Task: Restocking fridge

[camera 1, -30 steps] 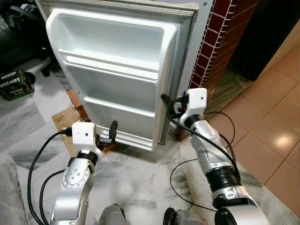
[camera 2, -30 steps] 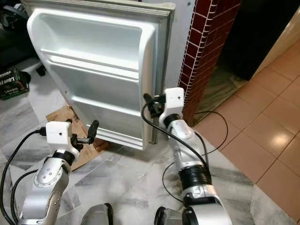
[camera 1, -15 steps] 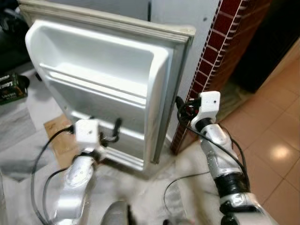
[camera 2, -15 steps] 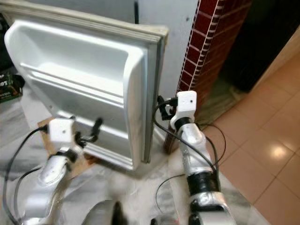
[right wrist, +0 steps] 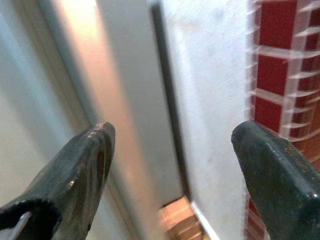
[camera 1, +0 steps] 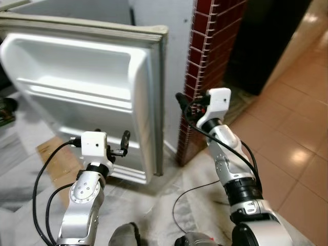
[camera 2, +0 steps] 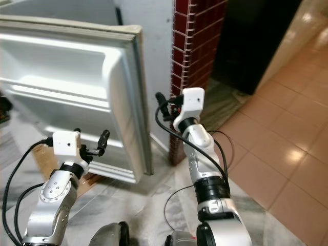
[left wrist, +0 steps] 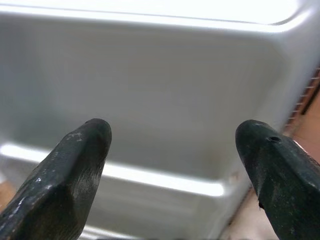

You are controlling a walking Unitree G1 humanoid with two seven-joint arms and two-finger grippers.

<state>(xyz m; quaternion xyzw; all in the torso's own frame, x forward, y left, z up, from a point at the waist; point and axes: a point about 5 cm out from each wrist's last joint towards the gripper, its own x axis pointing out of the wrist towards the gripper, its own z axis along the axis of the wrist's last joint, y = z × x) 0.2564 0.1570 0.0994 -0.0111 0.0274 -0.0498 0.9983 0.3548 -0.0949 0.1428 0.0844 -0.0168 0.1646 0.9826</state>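
The left gripper (left wrist: 172,150) has its jaws apart and holds nothing, pointing at the white inner liner of the fridge door (camera 1: 77,97) near the door's lower edge. The right gripper (right wrist: 172,165) is also spread wide and empty (it faces the door's free edge). The open door stands beside a red brick pillar (camera 1: 205,46). Brown cardboard (camera 1: 48,151) lies on the floor under the door's lower corner.
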